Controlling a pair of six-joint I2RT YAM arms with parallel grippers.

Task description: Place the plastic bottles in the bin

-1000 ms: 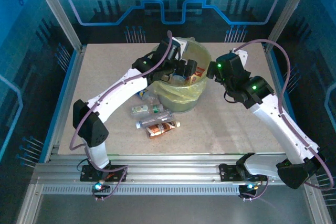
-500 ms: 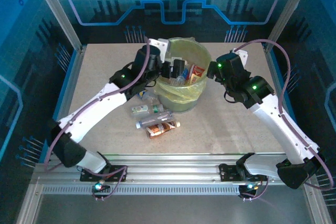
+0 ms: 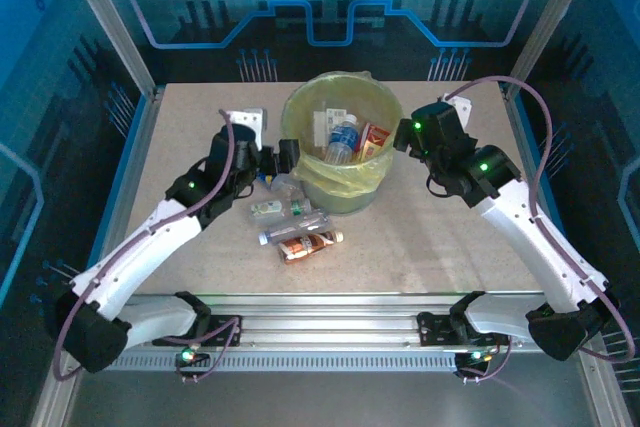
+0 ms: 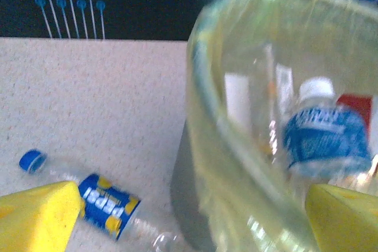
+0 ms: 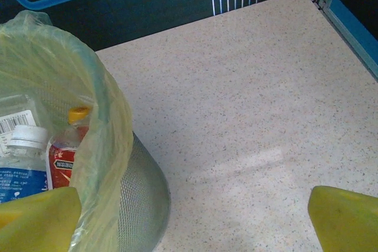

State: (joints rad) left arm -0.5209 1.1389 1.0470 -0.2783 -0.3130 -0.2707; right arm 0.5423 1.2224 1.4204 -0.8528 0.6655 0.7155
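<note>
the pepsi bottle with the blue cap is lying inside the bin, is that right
No. The Pepsi bottle with the blue cap is lying on the table beside the bin, not inside it. The left wrist view shows it on its side just outside the bin's wall.

Bin point(image 3: 375, 172): we found it far-centre on the table point(image 3: 430, 237).
Binned bottles point(image 3: 342, 137): lay inside it.
Loose bottles point(image 3: 300, 232): lay near-left of it.

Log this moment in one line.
left hand open, empty, left of bin | right hand open, empty, right of bin | blue-label bottle inside bin | bottles on table
</note>
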